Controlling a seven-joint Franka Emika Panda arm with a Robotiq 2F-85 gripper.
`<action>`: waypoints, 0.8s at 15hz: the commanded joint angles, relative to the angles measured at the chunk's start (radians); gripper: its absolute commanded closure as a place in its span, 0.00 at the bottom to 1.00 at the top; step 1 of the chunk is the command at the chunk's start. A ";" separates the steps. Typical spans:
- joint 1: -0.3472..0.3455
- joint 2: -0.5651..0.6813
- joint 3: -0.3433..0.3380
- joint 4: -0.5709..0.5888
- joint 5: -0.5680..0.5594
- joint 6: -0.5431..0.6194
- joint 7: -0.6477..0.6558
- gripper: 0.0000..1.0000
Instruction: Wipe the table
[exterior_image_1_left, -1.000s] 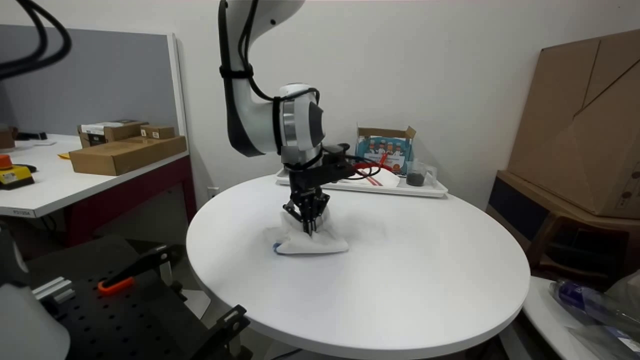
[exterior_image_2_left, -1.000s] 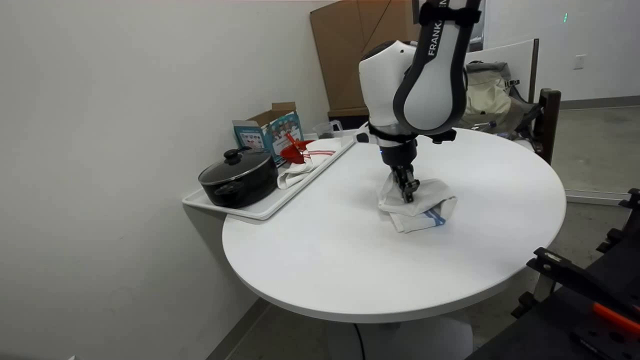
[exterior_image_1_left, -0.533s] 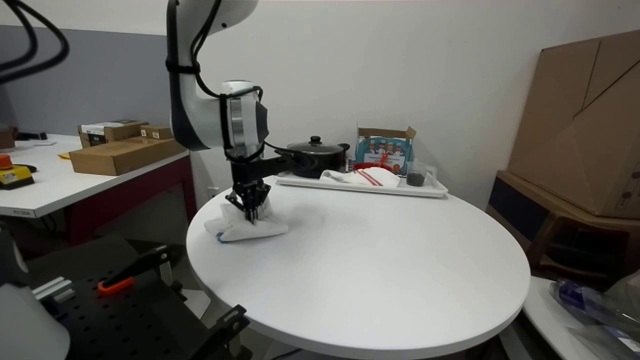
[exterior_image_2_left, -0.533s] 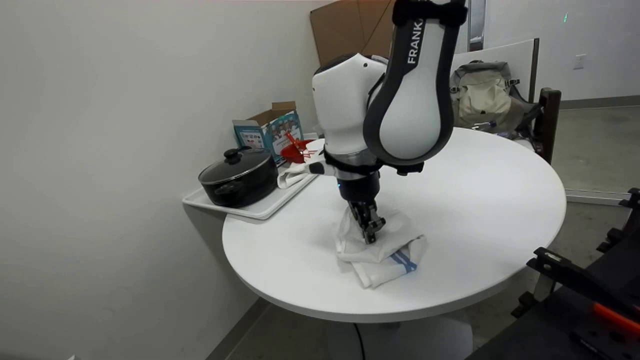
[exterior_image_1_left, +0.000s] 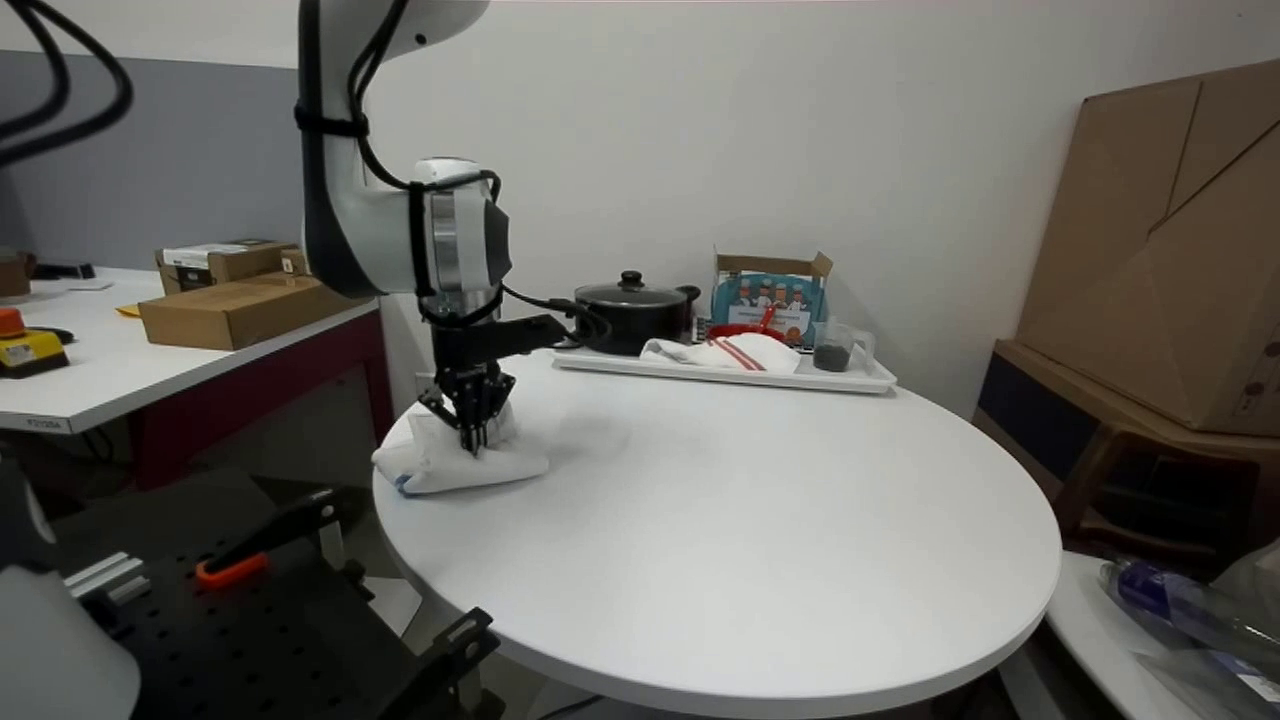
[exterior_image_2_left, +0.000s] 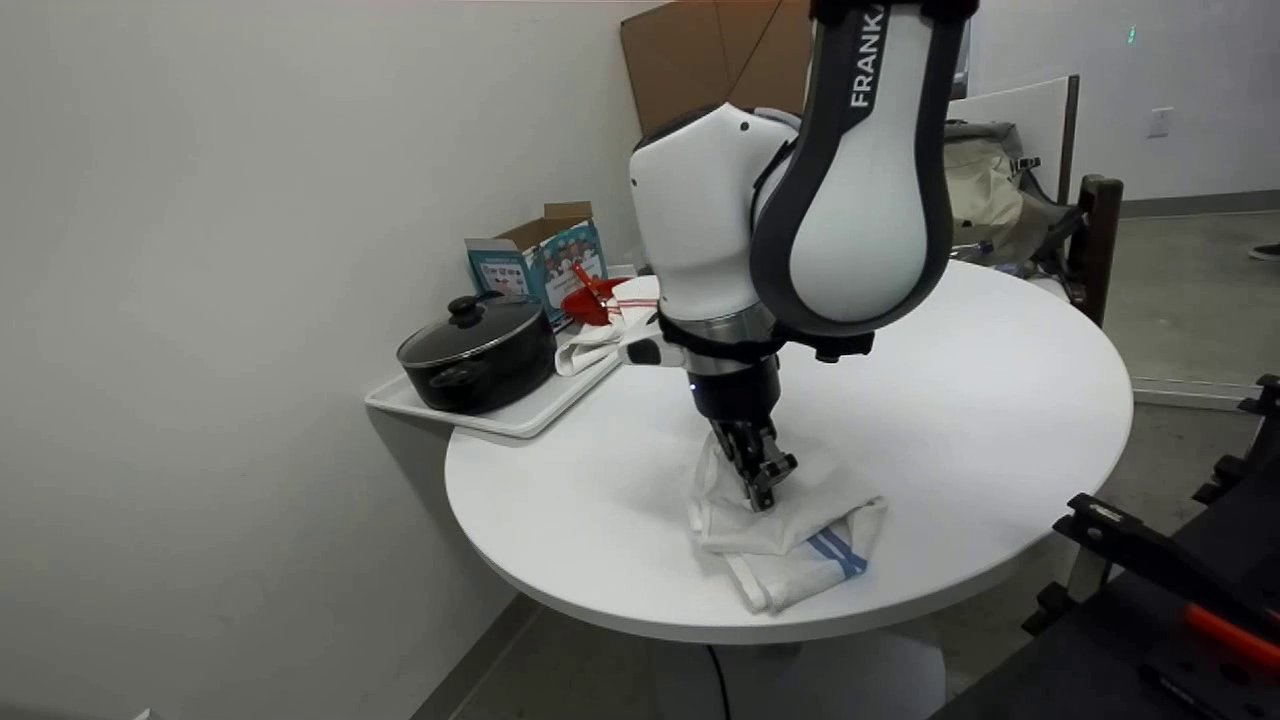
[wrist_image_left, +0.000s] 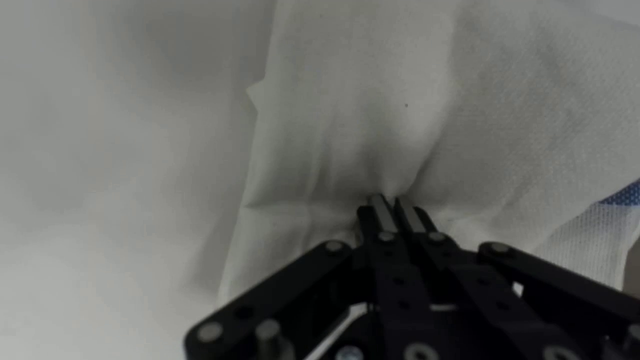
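The round white table (exterior_image_1_left: 760, 540) fills the middle of both exterior views. On its top lies a crumpled white cloth (exterior_image_2_left: 800, 530) with blue stripes at one corner, close to the table's left edge in an exterior view (exterior_image_1_left: 480, 470). My gripper (exterior_image_1_left: 475, 448) points down into the cloth, pressing it against the tabletop. In the wrist view the fingertips of the gripper (wrist_image_left: 390, 202) are together, and a fold of the cloth (wrist_image_left: 360, 100) runs in between them. The part of the cloth under the fingers is hidden.
Along the wall, a white tray (exterior_image_1_left: 600, 362) carries a black lidded pot (exterior_image_1_left: 635, 315), a red bowl (exterior_image_2_left: 590, 303), a red-striped cloth (exterior_image_1_left: 750, 352), an opened box (exterior_image_1_left: 770, 295) and a clear cup (exterior_image_1_left: 832, 348). A desk (exterior_image_1_left: 90, 385) with cardboard boxes stands beside the table.
Gripper and cloth have slid together across the table from near its middle toward its edge, leftward in an exterior view. The pot on the tray, hidden there a second ago, now shows.
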 joint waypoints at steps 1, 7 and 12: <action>-0.097 -0.032 -0.068 -0.065 0.000 -0.019 -0.074 0.99; -0.238 -0.014 -0.247 0.031 -0.006 -0.016 -0.165 0.99; -0.323 0.044 -0.321 0.170 0.019 -0.027 -0.186 0.99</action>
